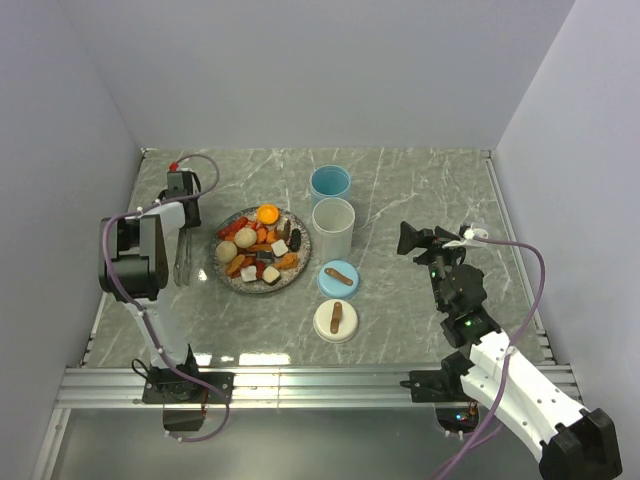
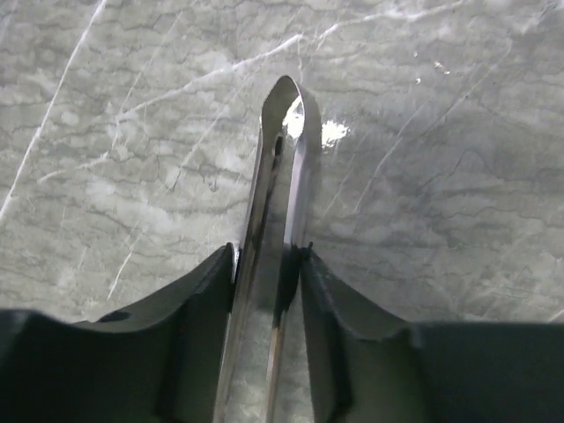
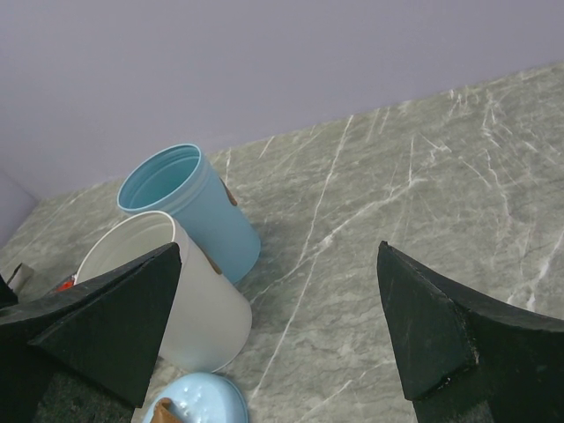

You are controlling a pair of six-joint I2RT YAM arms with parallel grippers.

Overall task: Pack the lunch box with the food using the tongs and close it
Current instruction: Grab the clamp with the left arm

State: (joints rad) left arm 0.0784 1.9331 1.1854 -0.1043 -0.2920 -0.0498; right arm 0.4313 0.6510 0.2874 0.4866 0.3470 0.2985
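The left gripper (image 2: 269, 264) is clamped across both arms of the long slim grey metal tongs (image 2: 288, 167), probably so that squeezing works their tips. The tongs sit at 9 o'clock from the speckled round plate (image 1: 226, 276) of bite-size mixed-coloured food (image 1: 260, 250). The right gripper (image 3: 280, 264) hangs spread wide and empty, well out at 3 o'clock from the plate.

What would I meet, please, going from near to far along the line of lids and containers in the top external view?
White lid → light blue lid → white container → light blue container.
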